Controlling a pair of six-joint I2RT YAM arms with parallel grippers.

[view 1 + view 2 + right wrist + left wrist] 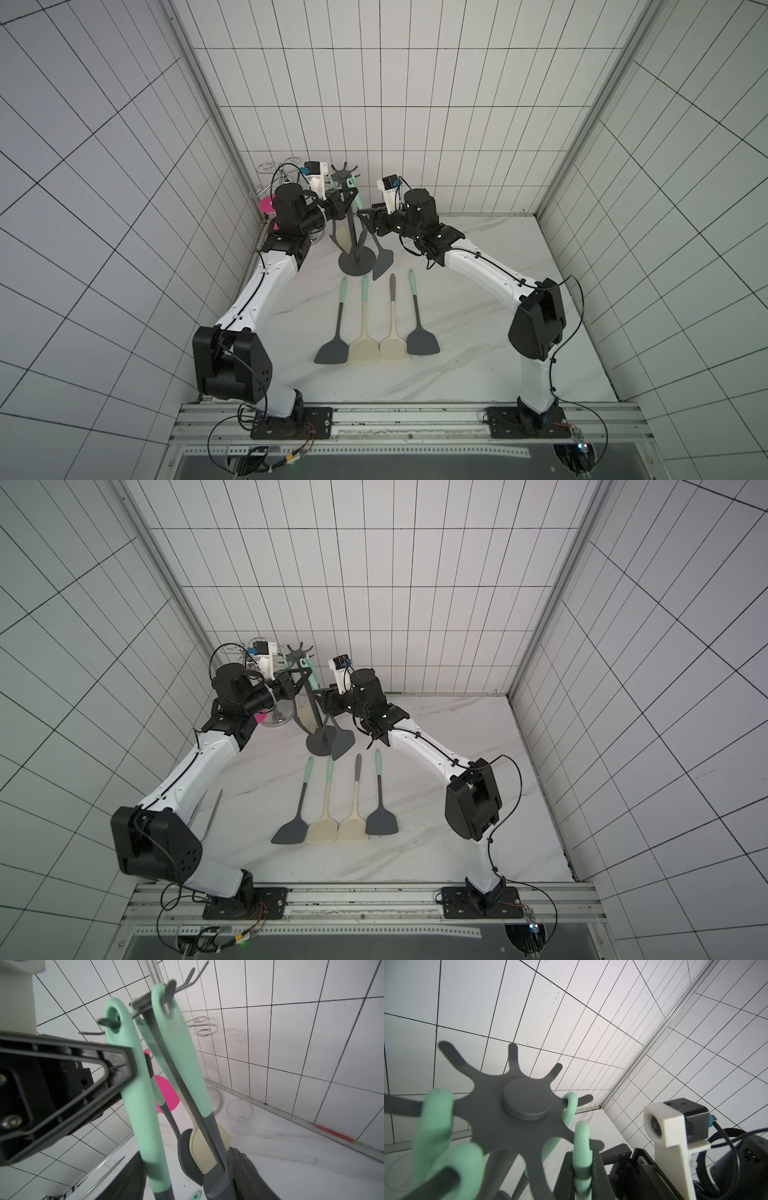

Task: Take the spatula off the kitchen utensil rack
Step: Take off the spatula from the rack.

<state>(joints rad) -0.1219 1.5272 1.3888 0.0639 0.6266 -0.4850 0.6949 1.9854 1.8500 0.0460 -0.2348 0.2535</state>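
Four loose spatulas (363,351) lie on marble table (478,353) in front of kitchen utensil rack (355,264). Right gripper (186,1152) beside rack's pole, fingers (239,1167) apart, mint handle passing between them. Left gripper (139,1064) clamped on that handle of spatula (143,1115), its loop hooked on rack's top ring. Chrome glass holder (204,1026), clear cup (240,1115) behind rack.

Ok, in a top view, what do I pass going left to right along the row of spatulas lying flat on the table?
Left grey spatula → cream spatula with mint handle → cream spatula with grey handle → right grey spatula.
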